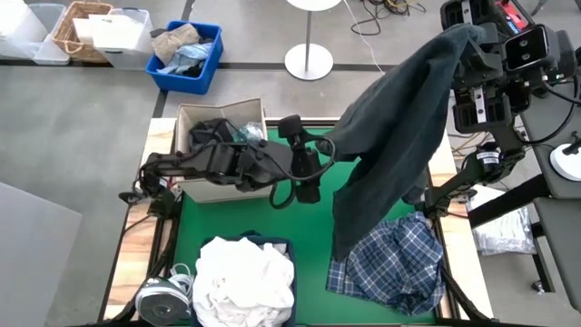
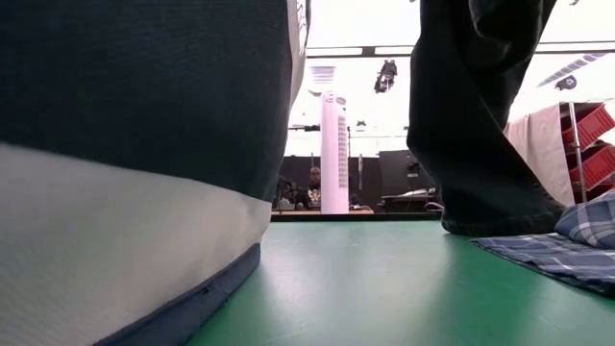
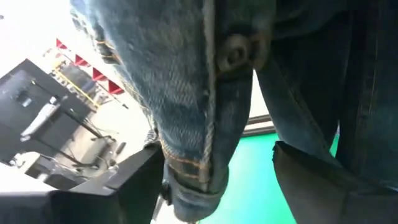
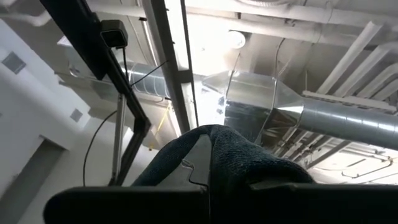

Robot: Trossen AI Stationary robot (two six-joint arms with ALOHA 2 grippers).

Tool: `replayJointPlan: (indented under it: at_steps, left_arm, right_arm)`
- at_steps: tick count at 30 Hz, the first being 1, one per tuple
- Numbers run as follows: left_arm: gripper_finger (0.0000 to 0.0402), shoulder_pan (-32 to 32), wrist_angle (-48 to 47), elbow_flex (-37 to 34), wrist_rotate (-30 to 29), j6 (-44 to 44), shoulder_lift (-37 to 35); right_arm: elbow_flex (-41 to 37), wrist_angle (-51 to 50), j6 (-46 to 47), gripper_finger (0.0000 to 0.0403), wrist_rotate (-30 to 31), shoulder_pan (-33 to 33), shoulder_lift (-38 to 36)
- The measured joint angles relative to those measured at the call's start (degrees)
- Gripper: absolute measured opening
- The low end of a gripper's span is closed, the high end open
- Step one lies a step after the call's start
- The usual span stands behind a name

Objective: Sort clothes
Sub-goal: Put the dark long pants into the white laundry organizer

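A big dark garment [image 1: 399,136] hangs from my raised right gripper [image 4: 211,186], which is shut on it at the far right. In the low view, the dark garment's [image 2: 471,115] lower end rests on the green mat beside a blue-and-white plaid shirt [image 1: 390,263]. My left gripper [image 1: 318,162] stands open at the table's middle, against the garment's left edge. In its wrist view, a seamed denim fold [image 3: 193,124] with a button hangs between its fingers. White clothes [image 1: 245,277] fill a near bin. Dark clothes [image 1: 213,134] lie in a white box. My right gripper holds a bunched fold at the garment's top [image 4: 224,149], which bulges out past the fingers. The fingers point upward, toward the ceiling. The garment hangs slack below them, its lower end [image 2: 500,223] on the mat. Whether my left gripper's fingers [image 3: 124,193] touch the denim fold, I cannot tell.
A blue crate [image 1: 209,68] with a tan and pale-blue bundle stands on the floor beyond the table, next to a wicker basket [image 1: 77,32] and clear tubs. A lamp base [image 1: 309,62] stands behind. A grey object [image 1: 163,298] sits at the near left corner.
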Motion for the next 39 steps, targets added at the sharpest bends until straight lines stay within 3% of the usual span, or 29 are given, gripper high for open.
replayJointPlan:
  at_steps: [5, 11, 13, 15, 20, 23, 27, 30, 34, 39]
  left_arm:
    - [0.0200, 0.05, 1.49, 0.16, -1.22, 1.70, 0.30]
    - [0.0046, 0.13, 1.84, 0.22, -2.26, 2.42, 0.23]
    - [0.0014, -0.19, 1.67, 0.22, -2.40, 3.05, -0.08]
    - [0.0011, -1.07, 1.49, 0.22, -3.71, 3.35, -0.80]
    - [0.0002, -5.22, 1.36, 0.85, -14.08, 8.64, -5.43]
    - [0.0001, -7.05, 3.29, 0.90, -12.68, 10.83, -9.07]
    - [0.0001, -7.26, 7.63, 1.01, -5.29, 10.95, -13.08]
    - [0.0000, -7.15, 11.14, 1.03, -4.23, 12.38, -14.59]
    - [0.0000, -6.55, 13.65, 1.01, -5.40, 15.86, -14.92]
    - [0.0000, -4.70, 13.62, 0.98, -17.65, 17.21, -14.31]
  right_arm:
    - [0.00, -0.21, 1.56, 0.0009, -0.03, 0.00, -0.11]
    - [0.00, -1.53, 2.17, 0.0009, -0.06, 0.00, -0.26]
    - [0.00, -3.98, 2.21, 0.0009, 0.03, -0.02, -0.61]
    - [0.00, -7.98, 2.14, 0.0009, 0.90, -0.02, -1.32]
    - [0.02, -22.69, 1.93, 0.0009, 2.41, -0.02, -4.43]
    - [0.04, -34.39, 2.60, 0.0009, 2.50, -0.02, -6.30]
    - [0.04, -49.18, 4.48, 0.0009, 3.46, 0.00, -7.10]
    - [0.04, -59.12, 4.72, 0.0009, 4.30, -0.02, -6.71]
    - [0.02, -68.82, 5.73, 0.0021, 16.87, 0.00, -6.26]
    - [0.04, -80.75, 8.53, 0.0076, 29.16, -0.04, -5.86]
